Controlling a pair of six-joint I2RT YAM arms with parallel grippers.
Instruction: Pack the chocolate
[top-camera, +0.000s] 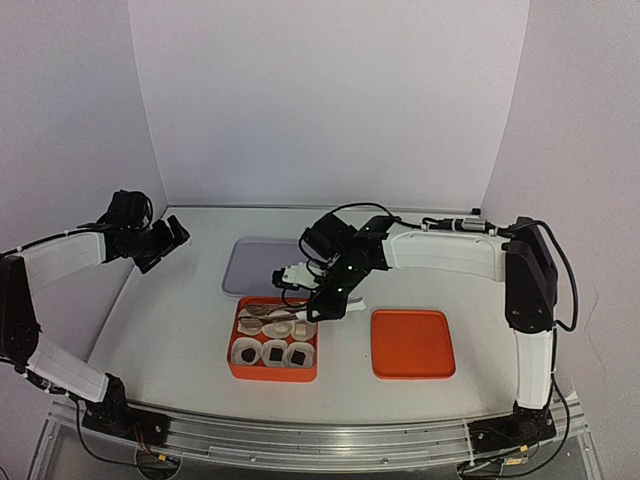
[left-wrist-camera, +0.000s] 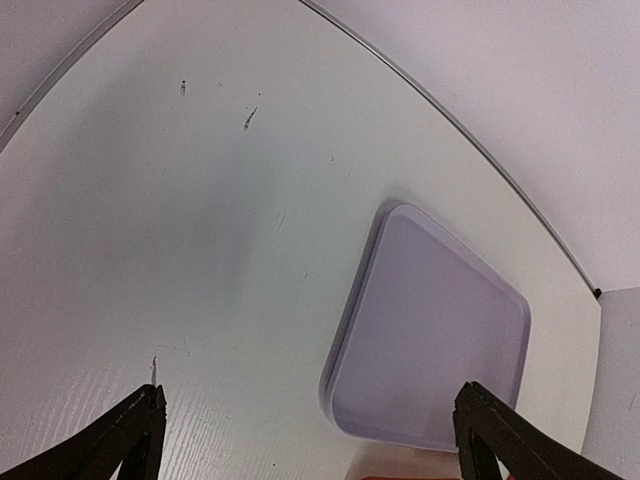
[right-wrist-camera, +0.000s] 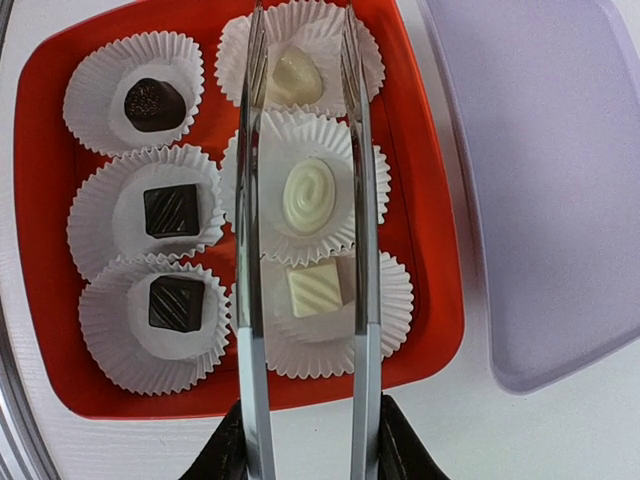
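The chocolate sits in white paper cups inside an orange box (right-wrist-camera: 40, 250), also seen in the top view as the box (top-camera: 272, 375). Three dark pieces (right-wrist-camera: 171, 210) fill the front row and three cream-white pieces (right-wrist-camera: 309, 193) the back one. My right gripper (right-wrist-camera: 308, 450) is shut on metal tongs (right-wrist-camera: 250, 200), whose two arms stand apart on either side of the white row, tips by the far white piece (right-wrist-camera: 293, 75). Nothing is pinched between the arms. My left gripper (left-wrist-camera: 310, 425) hangs open and holds nothing, far left over the table (top-camera: 170, 240).
A pale purple tray (top-camera: 255, 262) lies just behind the box and shows in both wrist views (left-wrist-camera: 440, 340) (right-wrist-camera: 560, 200). An orange lid (top-camera: 412, 343) lies flat to the right of the box. White walls close in the table at the back and sides.
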